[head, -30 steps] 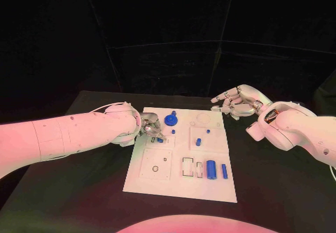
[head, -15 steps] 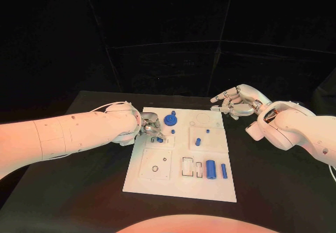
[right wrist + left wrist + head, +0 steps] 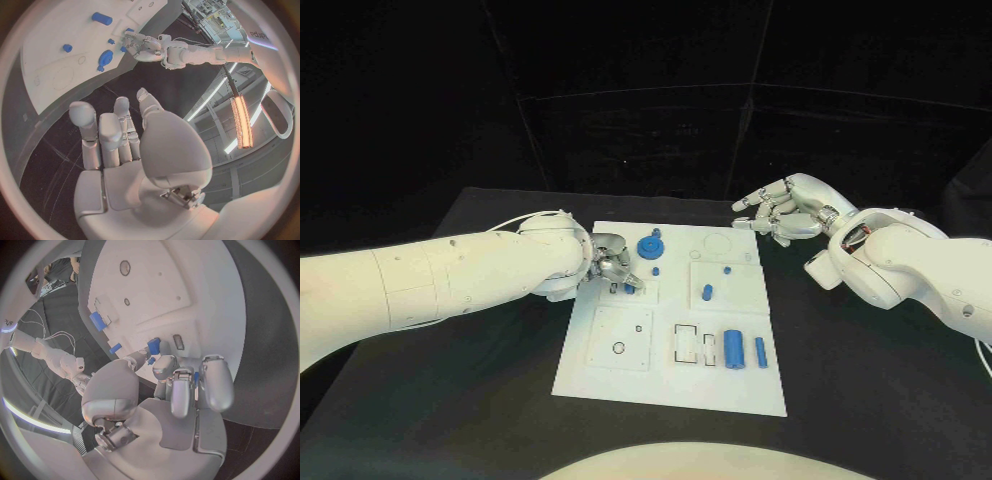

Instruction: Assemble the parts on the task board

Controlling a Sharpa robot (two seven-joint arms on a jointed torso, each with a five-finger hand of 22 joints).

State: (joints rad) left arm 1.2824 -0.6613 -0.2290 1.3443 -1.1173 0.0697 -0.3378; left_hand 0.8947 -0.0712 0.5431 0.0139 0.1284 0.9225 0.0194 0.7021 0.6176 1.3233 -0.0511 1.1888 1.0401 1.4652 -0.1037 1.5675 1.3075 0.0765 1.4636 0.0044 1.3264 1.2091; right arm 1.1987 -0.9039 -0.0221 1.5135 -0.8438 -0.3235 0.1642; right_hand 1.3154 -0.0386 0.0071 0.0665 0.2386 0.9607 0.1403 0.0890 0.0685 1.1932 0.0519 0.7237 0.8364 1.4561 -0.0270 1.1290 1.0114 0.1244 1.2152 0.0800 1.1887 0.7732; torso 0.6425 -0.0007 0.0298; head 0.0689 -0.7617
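The white rectangular task board [image 3: 678, 330] lies in the middle of your black worktop [image 3: 473, 400], and your left robot hand [image 3: 607, 262] is down on it near the board's far left corner, fingertips gathered over a small blue block-shaped part [image 3: 630, 288] beside a slot; the left wrist view shows fingers [image 3: 162, 367] touching a blue piece [image 3: 154, 346], so it looks pinched, though you cannot be sure how firm the hold is. Your right robot hand [image 3: 788, 212] hovers off the board's far right corner, fingers loosely apart, holding nothing. A blue round gear-like part [image 3: 655, 245] sits just beyond the left hand, small blue pegs [image 3: 708, 292] stand mid-board, and a blue cylinder [image 3: 734, 350] with a thinner blue rod [image 3: 760, 351] lies near the right edge. You appear to be seating that small block. Next you would need to line it squarely over its recess and press straight down before letting go.
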